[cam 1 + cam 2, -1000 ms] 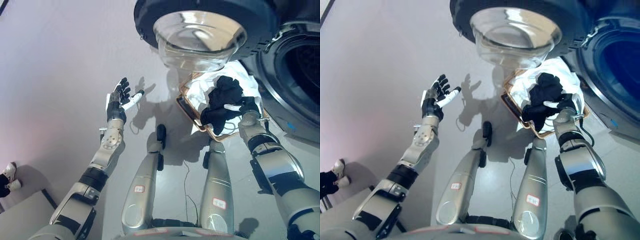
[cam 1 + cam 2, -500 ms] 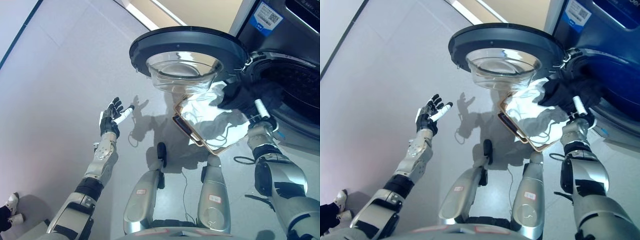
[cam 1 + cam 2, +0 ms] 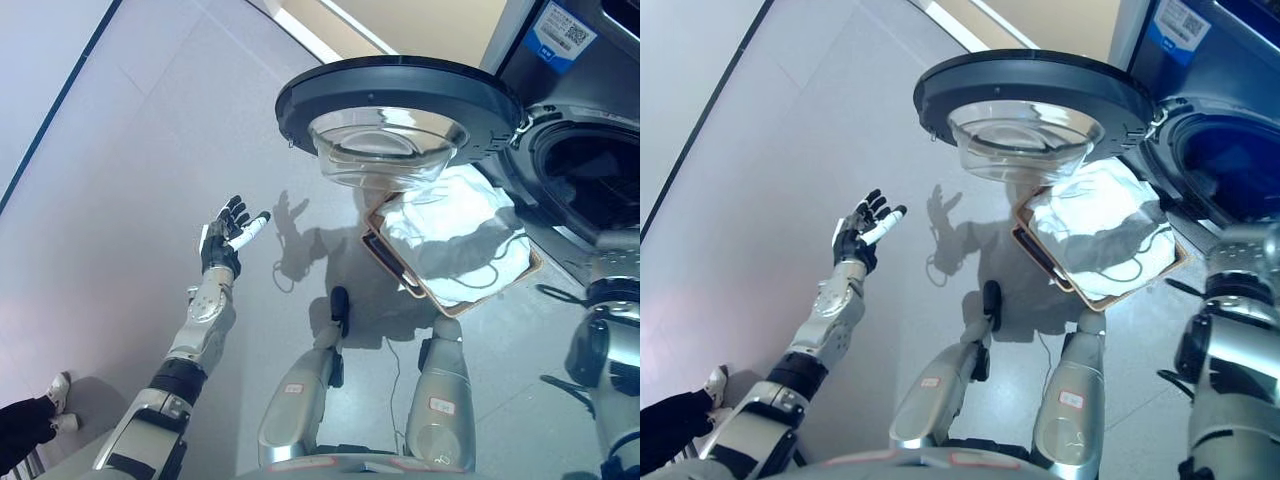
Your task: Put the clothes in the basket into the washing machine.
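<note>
The left hand (image 3: pixel 226 232) is held up with fingers spread, holding nothing. The right hand is out of sight — I cannot tell its state. The basket (image 3: pixel 398 272), well off to the left hand's right, holds white clothes (image 3: pixel 455 232) below the washing machine (image 3: pixel 590 170) door (image 3: pixel 400 95). Next — probably grab those.

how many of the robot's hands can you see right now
1. The left hand is held out over the floor with its fingers spread. The right hand is out of view; only its arm shows, near the washing machine.
</note>
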